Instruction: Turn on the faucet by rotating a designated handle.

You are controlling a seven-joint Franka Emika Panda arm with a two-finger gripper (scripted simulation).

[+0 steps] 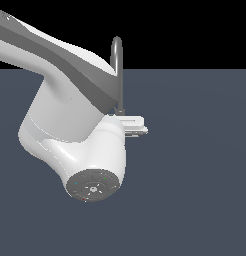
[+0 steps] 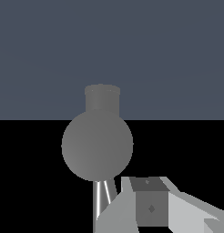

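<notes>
Arm [image 1: 70, 120] links fill the exterior view's left half: a grey-banded white link descends from the upper left, and a bulky white joint housing with a dark circular end cap faces the camera low in the frame. End effector [image 1: 131, 124] projects toward the exterior view's right as a flat, pale block behind the joint housing; its fingertips are not resolved there. In the wrist view only one pale grey finger [image 2: 150, 207] with a darker pad is visible, so the opening width cannot be told, nor whether anything is held

Faucet [image 1: 117, 70] stands directly behind the arm in the exterior view, its arched top rising above the grey link and its lower end just above the end effector block. In the wrist view the faucet [image 2: 97, 144] appears as a grey rounded body with a short cylindrical collar. Spout [image 2: 103, 200], a thin grey pipe with bright highlights, runs from behind that body to just beside the finger; contact cannot be confirmed

Faucet surfaces are smooth grey metal, shiny along the pipe; arm shells are glossy white. Floor [image 1: 195, 190] is uniform slate blue
</notes>
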